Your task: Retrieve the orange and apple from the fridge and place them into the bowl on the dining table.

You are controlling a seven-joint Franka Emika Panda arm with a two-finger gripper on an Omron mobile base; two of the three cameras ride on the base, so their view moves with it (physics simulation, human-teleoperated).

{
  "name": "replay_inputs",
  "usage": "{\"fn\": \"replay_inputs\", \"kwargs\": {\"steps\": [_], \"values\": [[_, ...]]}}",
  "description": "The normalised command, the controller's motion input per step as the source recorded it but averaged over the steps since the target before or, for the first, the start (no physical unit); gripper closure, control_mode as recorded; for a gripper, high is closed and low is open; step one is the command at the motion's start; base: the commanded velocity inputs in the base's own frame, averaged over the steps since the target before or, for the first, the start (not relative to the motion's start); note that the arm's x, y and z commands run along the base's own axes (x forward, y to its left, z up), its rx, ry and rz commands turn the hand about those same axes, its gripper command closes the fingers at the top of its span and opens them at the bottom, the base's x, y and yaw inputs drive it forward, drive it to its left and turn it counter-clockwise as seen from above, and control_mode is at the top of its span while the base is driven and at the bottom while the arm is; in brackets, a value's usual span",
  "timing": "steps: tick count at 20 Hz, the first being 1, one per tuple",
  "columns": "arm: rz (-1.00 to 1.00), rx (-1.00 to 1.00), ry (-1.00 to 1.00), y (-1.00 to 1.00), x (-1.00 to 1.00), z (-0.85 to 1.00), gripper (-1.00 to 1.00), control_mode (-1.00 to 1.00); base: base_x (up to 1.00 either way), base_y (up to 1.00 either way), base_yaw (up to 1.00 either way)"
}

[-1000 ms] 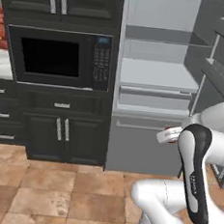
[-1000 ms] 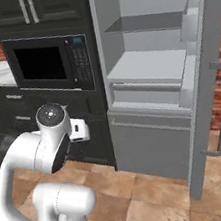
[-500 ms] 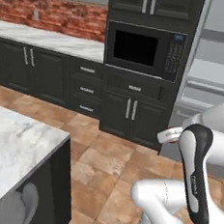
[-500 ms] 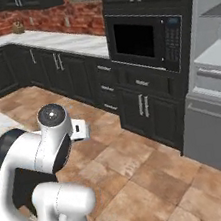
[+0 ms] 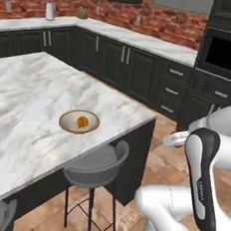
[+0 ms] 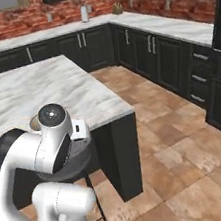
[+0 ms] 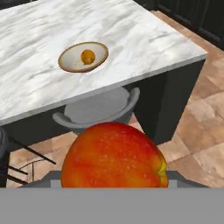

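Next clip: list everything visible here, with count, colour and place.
Marble-topped dining table: one, white, grey-veined, left.
Shallow tan-rimmed bowl: one, cream inside, on the table near its edge.
Small orange: one, yellow-orange, inside the bowl.
Round stools: two, grey, tucked by the table.
Wall cabinets: dark, under a pale counter, brick behind.
Microwave: one, black, built in at right.
Red-orange apple: one, held.
Gripper: shut on the apple.

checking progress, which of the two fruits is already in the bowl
The orange, the small yellow-orange ball, lies in the bowl on the dining table. The redder apple is still held in the gripper, off the table's edge.
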Motion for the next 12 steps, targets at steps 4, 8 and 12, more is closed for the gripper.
{"fn": "replay_inputs", "kwargs": {"steps": [4,8,12], "values": [[0.0,0.0,0.0,0.0,0.0,0.0,1.0,1.0,0.01,0.8,0.64],[0.0,0.0,0.0,0.0,0.0,0.0,1.0,1.0,0.83,0.15,0.51],[0.0,0.0,0.0,0.0,0.0,0.0,1.0,1.0,0.88,-0.46,0.27]]}}
